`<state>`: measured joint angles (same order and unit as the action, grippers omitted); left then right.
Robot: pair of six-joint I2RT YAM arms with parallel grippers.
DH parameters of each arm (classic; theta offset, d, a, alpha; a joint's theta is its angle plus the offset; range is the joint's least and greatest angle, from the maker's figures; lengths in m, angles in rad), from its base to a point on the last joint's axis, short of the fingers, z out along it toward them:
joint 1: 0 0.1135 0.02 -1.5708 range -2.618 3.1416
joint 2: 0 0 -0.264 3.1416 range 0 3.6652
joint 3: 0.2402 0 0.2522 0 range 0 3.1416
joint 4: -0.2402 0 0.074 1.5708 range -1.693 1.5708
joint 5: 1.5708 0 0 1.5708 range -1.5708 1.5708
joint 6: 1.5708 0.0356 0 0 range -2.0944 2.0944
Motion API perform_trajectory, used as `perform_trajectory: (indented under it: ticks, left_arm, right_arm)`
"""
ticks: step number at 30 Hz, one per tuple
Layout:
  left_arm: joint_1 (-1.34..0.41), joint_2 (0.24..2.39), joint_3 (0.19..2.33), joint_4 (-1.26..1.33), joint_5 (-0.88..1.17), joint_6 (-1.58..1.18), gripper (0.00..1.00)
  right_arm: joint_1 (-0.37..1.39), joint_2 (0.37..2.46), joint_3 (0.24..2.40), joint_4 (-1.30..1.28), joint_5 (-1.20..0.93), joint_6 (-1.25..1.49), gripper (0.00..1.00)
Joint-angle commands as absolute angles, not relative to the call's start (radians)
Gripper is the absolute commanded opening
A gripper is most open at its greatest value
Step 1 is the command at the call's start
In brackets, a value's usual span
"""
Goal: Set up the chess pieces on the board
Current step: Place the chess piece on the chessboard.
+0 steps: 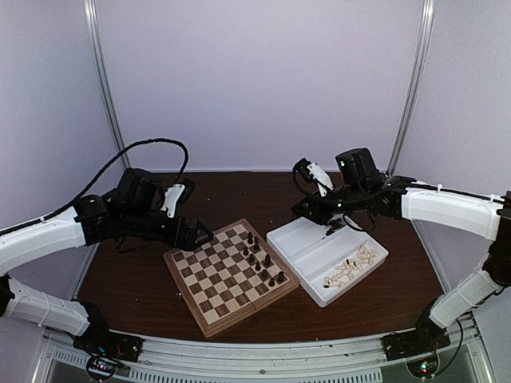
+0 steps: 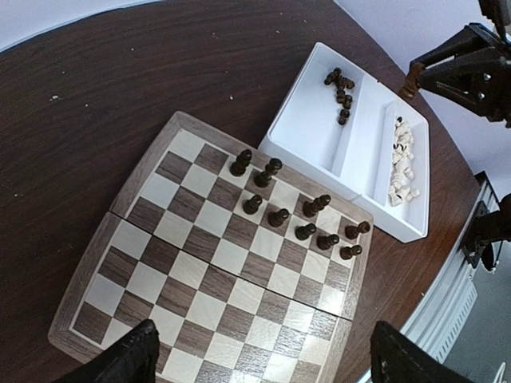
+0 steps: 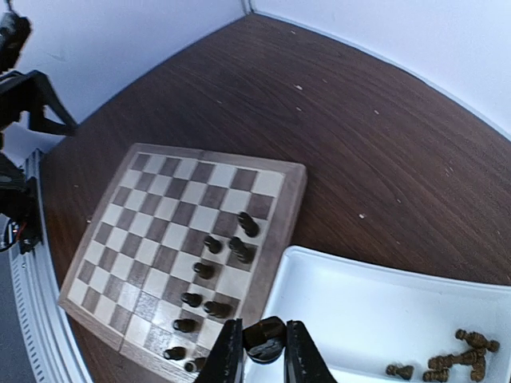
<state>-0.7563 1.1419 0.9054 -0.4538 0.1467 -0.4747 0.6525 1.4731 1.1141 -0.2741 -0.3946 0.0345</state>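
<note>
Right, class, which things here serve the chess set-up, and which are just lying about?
Job: square checked wooden chessboard; dark wooden chessmen standing on it; loose dark chessmen; pale cream chessmen; gripped dark chessman; white plastic tray.
Lying about: looped black cable.

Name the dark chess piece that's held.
The dark wooden piece pinched in the right hand above the white plastic tray; the rest stand on the checkered board or lie in the tray.

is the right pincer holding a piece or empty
Holding one: the right pincer is shut on a dark chess piece, plain in its wrist view.
</note>
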Motion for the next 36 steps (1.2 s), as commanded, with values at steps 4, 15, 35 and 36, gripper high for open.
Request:
perform_trajectory:
  ticks: [4,15,35,36]
  left_arm:
    - [-0.752,1.154,0.903,-0.387,0.204,-0.535,0.91]
    - [-0.752,1.155,0.874,-0.296,0.344,-0.573,0.87]
    - [-0.752,0.911,0.698,-0.411,0.188,-0.63,0.85]
    - [-0.752,0.899,0.699,-0.428,0.181,-0.625,0.85]
  right_arm:
    - [0.747,1.408,1.041,-0.097,-0.477,0.054,0.1]
    - [0.896,1.387,0.895,0.039,-0.422,0.111,0.1]
    - [1.288,1.752,0.965,0.375,-0.02,0.157,0.12]
    - [1.296,1.778,0.986,0.373,-0.021,0.157,0.12]
